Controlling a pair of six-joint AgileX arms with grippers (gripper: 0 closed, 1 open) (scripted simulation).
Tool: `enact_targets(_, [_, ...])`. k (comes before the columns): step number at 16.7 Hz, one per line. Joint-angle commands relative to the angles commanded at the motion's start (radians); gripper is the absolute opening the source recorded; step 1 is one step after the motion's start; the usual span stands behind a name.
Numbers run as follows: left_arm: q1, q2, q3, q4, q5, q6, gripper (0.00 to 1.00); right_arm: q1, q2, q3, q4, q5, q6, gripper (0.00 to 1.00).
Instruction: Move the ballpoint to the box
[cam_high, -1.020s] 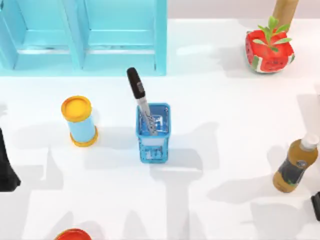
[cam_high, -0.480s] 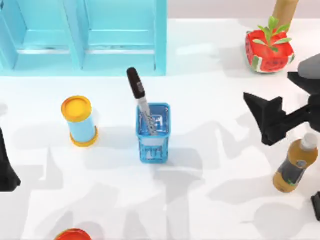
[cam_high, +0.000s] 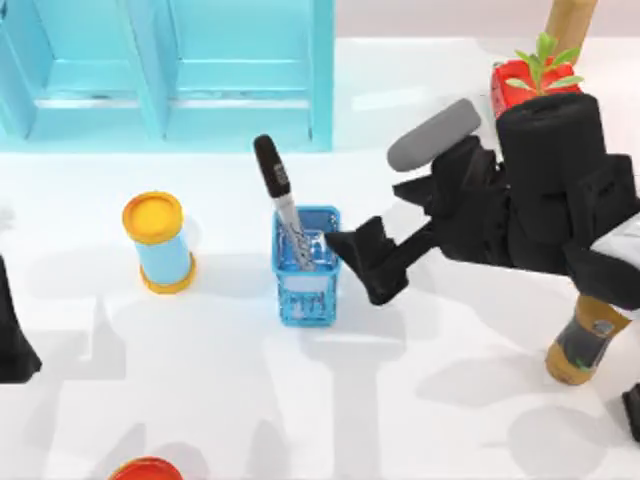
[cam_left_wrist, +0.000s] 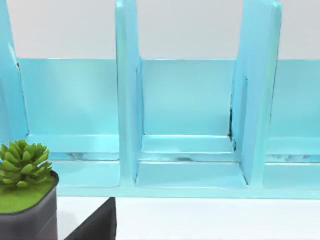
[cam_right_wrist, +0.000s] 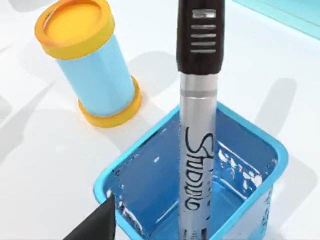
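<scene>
The ballpoint (cam_high: 273, 172) stands tilted in a blue square holder (cam_high: 305, 292) at the table's middle, its black upper half leaning to the back left. In the right wrist view the ballpoint (cam_right_wrist: 199, 115) rises out of the holder (cam_right_wrist: 252, 197) close ahead. My right gripper (cam_high: 364, 268) is open just right of the holder, apart from the pen, and one of its fingers (cam_right_wrist: 95, 226) shows. At the left edge my left gripper (cam_high: 14, 345) is parked, open and holding nothing. A pale-blue rack of open compartments (cam_high: 240, 100) stands at the back left; I cannot tell if it is the box.
A yellow-capped blue can (cam_high: 158, 245) stands left of the holder. Under my right arm are a juice bottle (cam_high: 580, 350) and a watermelon-patterned pot (cam_high: 520, 75). A red object (cam_high: 147, 468) lies at the front edge. The left wrist view faces the rack (cam_left_wrist: 190, 125), with a succulent (cam_left_wrist: 22, 165).
My right arm has swung in from the right edge across the table, and its gripper has come up beside the holder. The pen, the holder and the left arm have not moved.
</scene>
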Motion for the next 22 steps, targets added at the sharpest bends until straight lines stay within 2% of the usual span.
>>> enact_targets(9, [0.000, 0.000, 0.000, 0.000, 0.000, 0.000, 1.00, 0.024, 0.071, 0.036, 0.009, -0.007, 0.004, 1.00])
enact_targets(17, [0.000, 0.000, 0.000, 0.000, 0.000, 0.000, 1.00, 0.086, 0.410, 0.269, 0.116, 0.048, 0.040, 1.00])
enact_targets(22, [0.000, 0.000, 0.000, 0.000, 0.000, 0.000, 1.00, 0.095, 0.448, 0.300, 0.130, 0.056, 0.045, 1.00])
